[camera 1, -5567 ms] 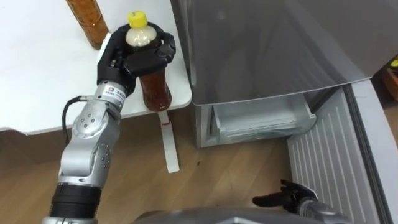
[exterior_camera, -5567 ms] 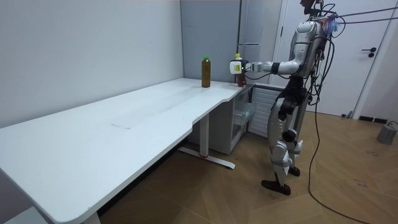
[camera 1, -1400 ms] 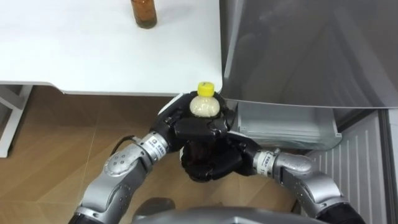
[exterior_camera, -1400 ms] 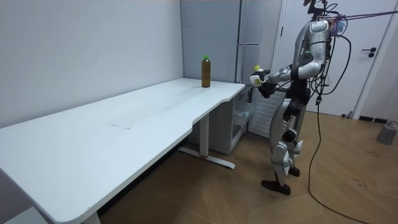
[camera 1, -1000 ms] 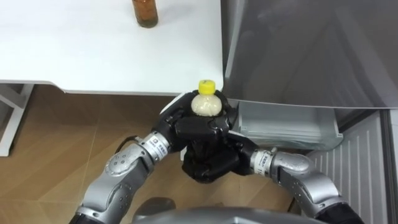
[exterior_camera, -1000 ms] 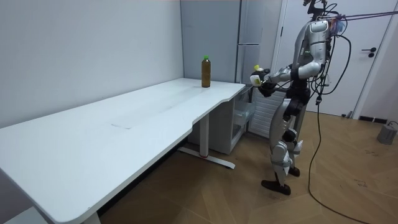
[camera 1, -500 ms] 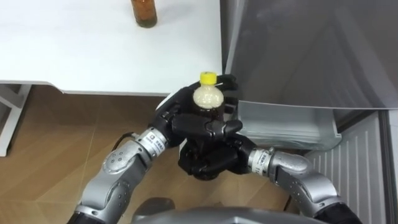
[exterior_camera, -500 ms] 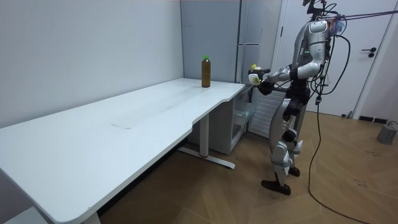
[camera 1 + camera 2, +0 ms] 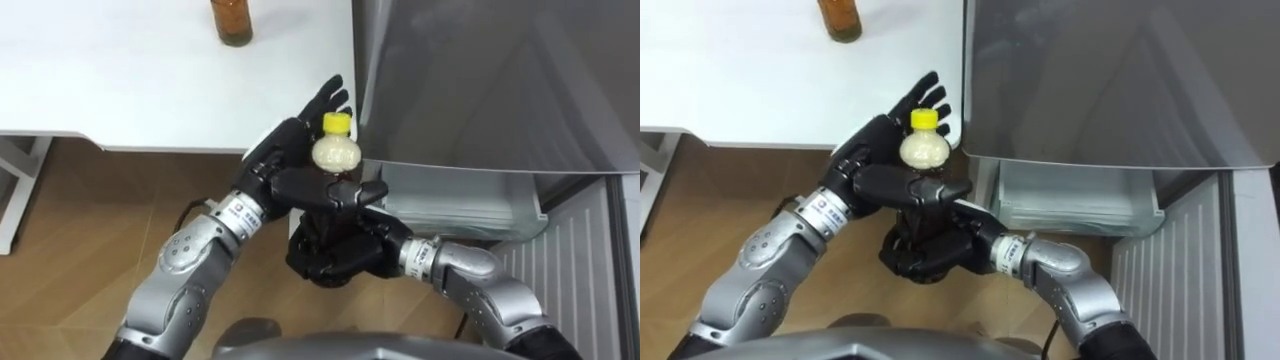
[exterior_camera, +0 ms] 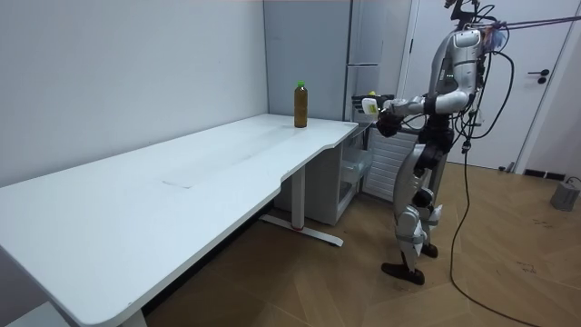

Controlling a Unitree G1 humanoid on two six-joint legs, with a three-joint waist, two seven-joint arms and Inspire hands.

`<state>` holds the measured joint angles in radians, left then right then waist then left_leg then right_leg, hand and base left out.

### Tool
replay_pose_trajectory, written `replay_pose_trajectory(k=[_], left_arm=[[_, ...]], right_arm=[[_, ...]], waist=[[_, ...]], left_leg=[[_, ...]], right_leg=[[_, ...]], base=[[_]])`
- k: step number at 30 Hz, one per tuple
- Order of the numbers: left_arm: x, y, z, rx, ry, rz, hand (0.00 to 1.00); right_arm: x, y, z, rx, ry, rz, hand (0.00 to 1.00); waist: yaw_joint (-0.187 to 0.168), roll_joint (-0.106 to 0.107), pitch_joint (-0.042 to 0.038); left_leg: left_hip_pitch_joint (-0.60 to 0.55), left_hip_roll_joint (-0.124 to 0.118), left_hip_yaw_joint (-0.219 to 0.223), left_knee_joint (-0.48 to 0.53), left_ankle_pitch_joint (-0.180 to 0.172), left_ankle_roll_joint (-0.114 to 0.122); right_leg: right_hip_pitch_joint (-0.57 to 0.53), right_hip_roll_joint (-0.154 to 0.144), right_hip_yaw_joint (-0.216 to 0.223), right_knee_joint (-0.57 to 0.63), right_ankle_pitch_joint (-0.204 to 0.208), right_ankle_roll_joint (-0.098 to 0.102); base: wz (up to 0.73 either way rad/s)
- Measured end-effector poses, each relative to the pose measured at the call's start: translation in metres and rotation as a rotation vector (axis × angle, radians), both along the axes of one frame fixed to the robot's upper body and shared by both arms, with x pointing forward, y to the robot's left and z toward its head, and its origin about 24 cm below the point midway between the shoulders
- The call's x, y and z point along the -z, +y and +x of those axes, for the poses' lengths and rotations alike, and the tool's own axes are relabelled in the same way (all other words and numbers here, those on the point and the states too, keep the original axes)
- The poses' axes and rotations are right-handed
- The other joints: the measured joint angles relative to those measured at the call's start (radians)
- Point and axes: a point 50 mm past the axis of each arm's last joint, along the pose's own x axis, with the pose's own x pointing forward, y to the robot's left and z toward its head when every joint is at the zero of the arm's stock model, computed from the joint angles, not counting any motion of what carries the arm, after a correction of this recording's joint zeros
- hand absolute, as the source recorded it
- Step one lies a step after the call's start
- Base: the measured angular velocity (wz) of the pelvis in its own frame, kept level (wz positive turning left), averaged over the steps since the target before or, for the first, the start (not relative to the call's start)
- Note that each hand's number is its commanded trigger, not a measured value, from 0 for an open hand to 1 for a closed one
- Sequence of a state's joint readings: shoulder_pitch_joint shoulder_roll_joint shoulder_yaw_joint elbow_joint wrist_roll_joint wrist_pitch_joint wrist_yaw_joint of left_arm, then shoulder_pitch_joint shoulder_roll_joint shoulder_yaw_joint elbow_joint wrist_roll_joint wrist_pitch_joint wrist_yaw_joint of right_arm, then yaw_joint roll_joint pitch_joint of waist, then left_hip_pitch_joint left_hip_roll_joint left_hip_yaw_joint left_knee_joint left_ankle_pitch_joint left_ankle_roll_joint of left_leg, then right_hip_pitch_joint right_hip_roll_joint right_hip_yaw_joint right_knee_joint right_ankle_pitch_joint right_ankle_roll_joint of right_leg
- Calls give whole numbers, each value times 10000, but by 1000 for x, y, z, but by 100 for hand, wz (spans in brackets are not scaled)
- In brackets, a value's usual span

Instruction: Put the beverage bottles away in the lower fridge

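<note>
At the centre of the frame the bottle (image 9: 337,152) stands upright, long axis vertical, yellow cap uppermost. The right hand (image 9: 335,255) has its fingers wrapped round the lower body. The left hand (image 9: 285,155) has its fingers straight behind the bottle, beside the worktop (image 9: 120,80) edge.

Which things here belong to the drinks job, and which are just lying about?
Job: yellow-capped bottle, gripped by the right hand, left hand open behind it; second bottle on the white table; open lower fridge drawer.
Lying about: the table itself; white door.
</note>
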<state>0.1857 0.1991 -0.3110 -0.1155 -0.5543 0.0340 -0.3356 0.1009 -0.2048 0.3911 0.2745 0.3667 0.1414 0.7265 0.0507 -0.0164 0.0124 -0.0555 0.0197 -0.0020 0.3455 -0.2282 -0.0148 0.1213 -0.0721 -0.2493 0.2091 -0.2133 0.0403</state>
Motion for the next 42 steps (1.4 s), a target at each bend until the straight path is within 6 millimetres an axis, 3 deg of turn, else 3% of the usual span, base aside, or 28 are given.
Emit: replay_pose_trajectory(k=[8, 14, 17, 23, 27, 33, 36, 38, 42], left_arm=[[-34, 5, 5, -199, -1485, -124, 0], [-72, 7, 4, -365, -3319, -490, 0], [-91, 7, 7, -645, -4376, -564, 0], [-112, 16, 4, -1631, -5910, 429, 0], [-119, 32, 7, -3214, -6470, 1311, 0], [-143, 63, 0, -6241, -8152, 2856, 0], [-153, 77, -7, -7928, -8891, 2817, 0], [-157, 84, -10, -8651, -9127, 2806, 0], [-166, 100, -19, -10277, -9698, 2850, 0]], right_arm=[[-9, 3, 2, -357, -423, 318, 100], [-5, 2, -6, -346, -147, 335, 100], [-2, 0, -10, -371, -53, 109, 100], [3, -9, -15, -509, -73, -514, 100], [3, -17, -15, -174, -118, -634, 100], [6, -34, -28, 500, -80, -763, 100], [6, -38, -30, 691, -202, -771, 100], [6, -38, -32, 728, -221, -724, 100], [13, -40, -40, 794, 132, -774, 100]], waist=[[-9, 105, 11], [36, 102, 29], [73, 177, 90], [112, 251, 54], [206, 271, 44], [744, 277, 24], [971, 271, 27], [1147, 232, -32], [1317, 251, -32]], left_leg=[[104, 1, 7, -58, 1, -1], [153, 3, -13, -54, 0, -2], [151, 0, -22, -50, -1, -2], [167, 0, -32, -40, 0, -3], [299, 0, -26, -60, 1, -2], [513, 8, -16, -234, 51, -43], [649, 2, -33, -306, 75, -51], [739, -5, -34, -366, 76, -55], [830, -3, -62, -368, 74, -59]], right_leg=[[102, 4, 4, -34, 0, 0], [168, 5, -39, -58, 0, 1], [195, 5, -60, -57, 0, 1], [196, 7, -48, -45, -2, 4], [278, 7, 1, -39, 0, 1], [422, 24, -1, -71, -1, 2], [549, 25, -25, -107, 0, 2], [625, 30, -32, -244, 1, -1], [716, 34, -77, -253, 5, -7]], base=[[0], [0], [0], [0], [-1], [-1], [0], [0], [1]])
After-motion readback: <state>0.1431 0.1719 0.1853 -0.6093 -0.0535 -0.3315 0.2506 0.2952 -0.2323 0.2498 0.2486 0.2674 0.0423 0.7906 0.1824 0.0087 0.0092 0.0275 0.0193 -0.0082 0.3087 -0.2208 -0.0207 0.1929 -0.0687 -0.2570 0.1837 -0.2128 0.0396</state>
